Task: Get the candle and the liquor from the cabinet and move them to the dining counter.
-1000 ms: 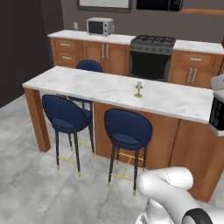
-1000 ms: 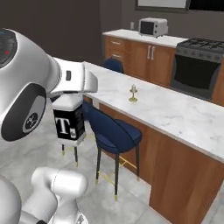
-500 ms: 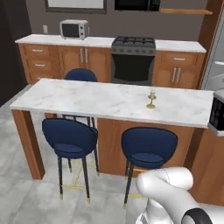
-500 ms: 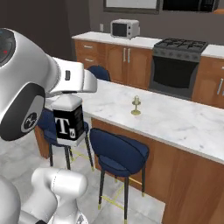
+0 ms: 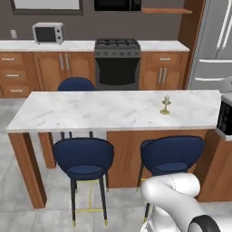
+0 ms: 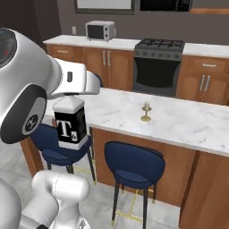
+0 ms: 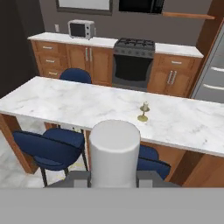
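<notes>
The gripper (image 6: 71, 99) is closed on the neck of the liquor (image 6: 70, 126), which hangs upright beneath it, off the counter's near edge at about 9 o'clock in the right base view. The bottle's pale cap (image 7: 114, 151) sits at 6 o'clock in the hand view. The candle (image 5: 166, 105) stands on the dining counter (image 5: 90, 111), toward 3 o'clock of the white veined marble top. Navy stools (image 5: 84, 159) tuck under the near side. Behind are a black gas range (image 5: 117, 63), a microwave (image 5: 48, 32) at 11 o'clock, and a steel fridge (image 5: 213, 45).
</notes>
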